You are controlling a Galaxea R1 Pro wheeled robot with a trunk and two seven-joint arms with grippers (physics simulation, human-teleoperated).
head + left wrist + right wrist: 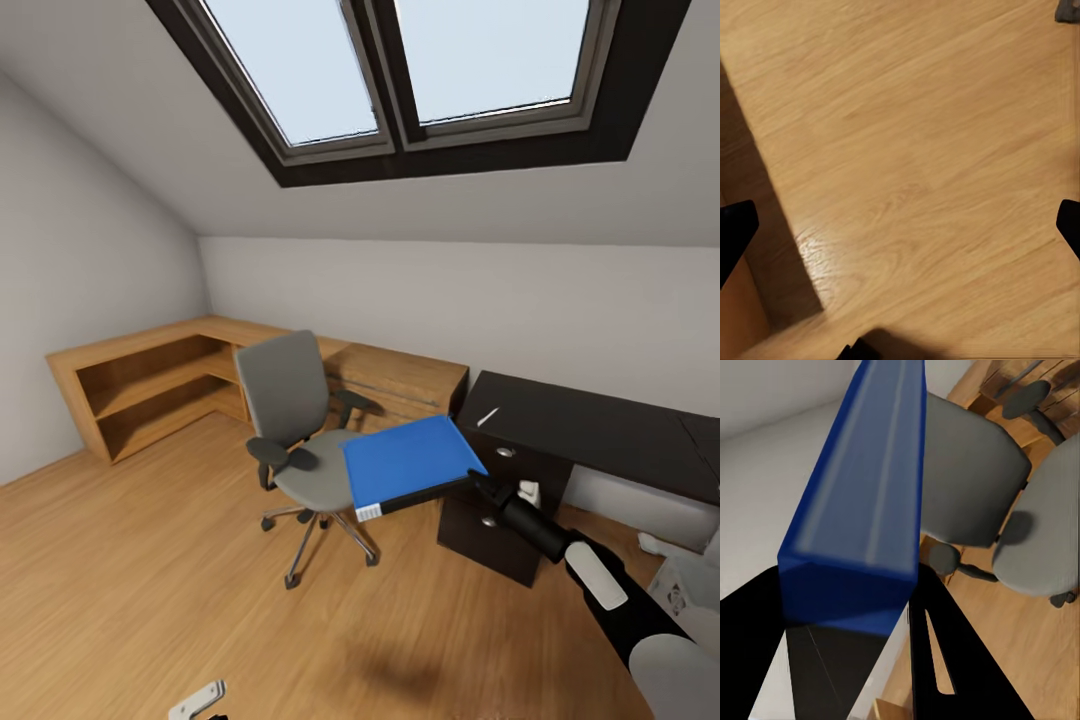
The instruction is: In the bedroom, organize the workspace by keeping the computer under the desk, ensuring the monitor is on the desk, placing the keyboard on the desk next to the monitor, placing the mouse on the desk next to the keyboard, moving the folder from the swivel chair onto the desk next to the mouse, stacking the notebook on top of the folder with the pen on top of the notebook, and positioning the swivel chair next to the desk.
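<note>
The right gripper (pixel 478 484) has its jaws clamped on one edge of the blue folder (pixel 408 460), and the folder hangs in the air roughly flat, between the chair (pixel 300 420) seat and the near end of the black desk (pixel 590 425). In the right wrist view the folder (pixel 862 502) stands between the two black fingers (pixel 945 660), chair (pixel 982 487) behind it. The left gripper (pixel 900 225) points at bare wood floor (pixel 907 135), jaws wide apart and empty.

The step, I'd say, is carrying the folder over onto the desk. It's held by one edge only, so I'd expect the far side to droop or swing. Better to move slowly, keep it level, and lift it clear of the desk's front edge before going across. The white pen (pixel 488 416) lies near the desk's left corner, so the folder should come down beside it, not on it. I'd set it flat before letting go, well in from the edge. I can't make out a mouse on the desk from here, so its proper spot is a guess.
</note>
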